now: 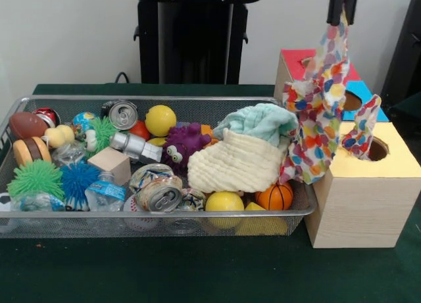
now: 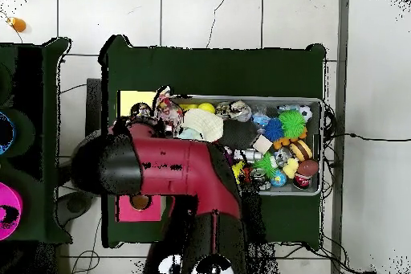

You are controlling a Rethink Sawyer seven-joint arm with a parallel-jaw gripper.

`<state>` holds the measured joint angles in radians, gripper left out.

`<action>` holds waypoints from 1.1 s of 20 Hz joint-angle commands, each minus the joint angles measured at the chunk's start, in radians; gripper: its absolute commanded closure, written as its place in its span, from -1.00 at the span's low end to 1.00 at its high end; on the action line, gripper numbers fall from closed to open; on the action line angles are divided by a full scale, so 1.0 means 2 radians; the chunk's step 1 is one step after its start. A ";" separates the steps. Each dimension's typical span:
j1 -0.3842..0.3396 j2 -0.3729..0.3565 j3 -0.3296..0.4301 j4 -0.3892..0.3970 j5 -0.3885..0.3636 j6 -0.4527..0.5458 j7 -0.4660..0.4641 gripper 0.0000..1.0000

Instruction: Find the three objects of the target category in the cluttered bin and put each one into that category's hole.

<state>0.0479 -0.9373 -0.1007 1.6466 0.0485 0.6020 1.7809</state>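
Spotted cloth (image 1: 321,112) hangs pinched in your gripper (image 1: 343,12), trailing well below the fingertips with its lower corner hanging over the bin's right rim. Release carelessly and, I judge, the long tail snags the rim or slumps back into the bin (image 1: 197,103) beside it.

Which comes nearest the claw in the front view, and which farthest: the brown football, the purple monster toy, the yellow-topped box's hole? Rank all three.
1. The hole in the yellow-topped box, below the claw at the right, beside the hanging spotted cloth.
2. The purple monster toy, mid-basket.
3. The brown football, at the basket's far left corner.
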 commanded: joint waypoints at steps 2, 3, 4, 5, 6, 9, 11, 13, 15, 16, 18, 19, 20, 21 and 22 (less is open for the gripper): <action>0.053 0.035 -0.038 -0.068 0.027 0.127 0.204 1.00; 0.058 0.028 -0.044 -0.082 0.026 0.155 0.207 1.00; 0.059 0.021 -0.045 -0.088 0.027 0.171 0.208 1.00; 0.061 0.014 -0.046 -0.095 0.027 0.187 0.208 1.00; 0.062 0.007 -0.047 -0.101 0.028 0.204 0.208 1.00; 0.063 -0.010 -0.046 -0.115 0.030 0.241 0.206 1.00; 0.059 -0.014 -0.043 -0.116 0.030 0.247 0.202 1.00; 0.057 -0.020 -0.042 -0.117 0.029 0.254 0.202 1.00; 0.056 -0.027 -0.041 -0.122 0.029 0.269 0.199 1.00; 0.054 -0.030 -0.040 -0.124 0.032 0.277 0.198 1.00; 0.050 -0.035 -0.037 -0.125 0.038 0.283 0.195 1.00; 0.049 -0.037 -0.036 -0.122 0.039 0.279 0.193 1.00; 0.047 -0.038 -0.034 -0.119 0.042 0.275 0.192 1.00; 0.045 -0.037 -0.033 -0.121 0.042 0.275 0.189 1.00; 0.043 -0.036 -0.032 -0.116 0.044 0.266 0.187 1.00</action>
<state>0.1727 -1.0079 -0.1717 1.4067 0.1040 1.0493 1.9456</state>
